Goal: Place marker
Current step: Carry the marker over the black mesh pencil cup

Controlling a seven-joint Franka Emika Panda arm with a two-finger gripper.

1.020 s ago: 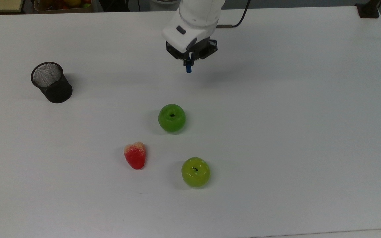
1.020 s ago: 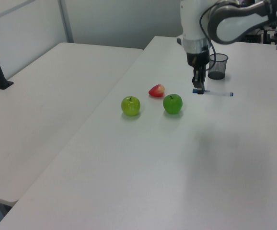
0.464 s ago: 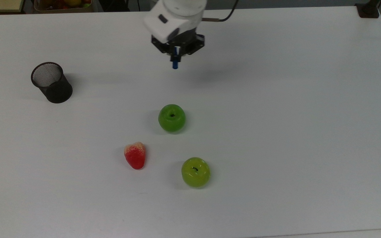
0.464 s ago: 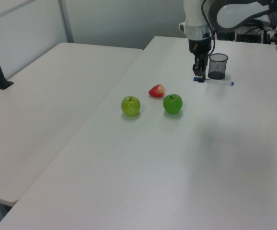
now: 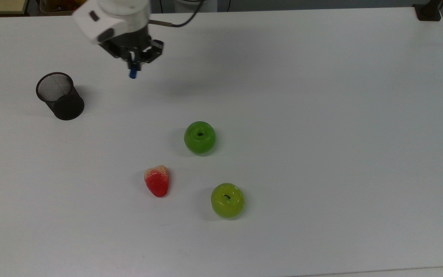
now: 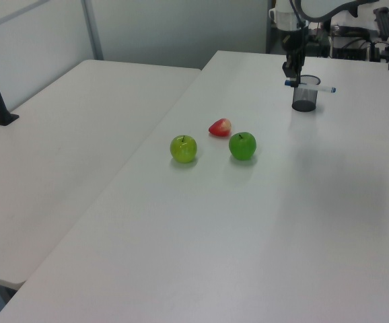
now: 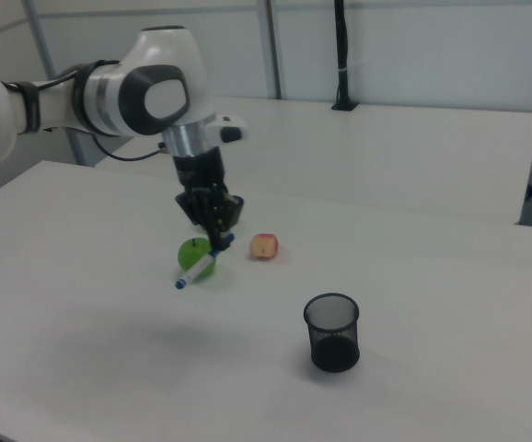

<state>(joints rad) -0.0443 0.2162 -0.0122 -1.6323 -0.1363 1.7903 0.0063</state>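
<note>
Marker (image 7: 197, 266): slim white barrel, blue cap and band, held level in the air above the table (image 5: 321, 115) by the gripper (image 5: 132, 61), whose fingers are clamped on it near the capped end, most of the barrel sticking out to one side. Position: in the top view, to the right of the mesh cup (image 5: 60, 96) and well apart from it. Handling, as judged: light, rigid, smooth and prone to swivel in so off-centre a pinch; a hold nearer mid-barrel would be steadier, though this one suits dropping it end-first into the cup.
</note>
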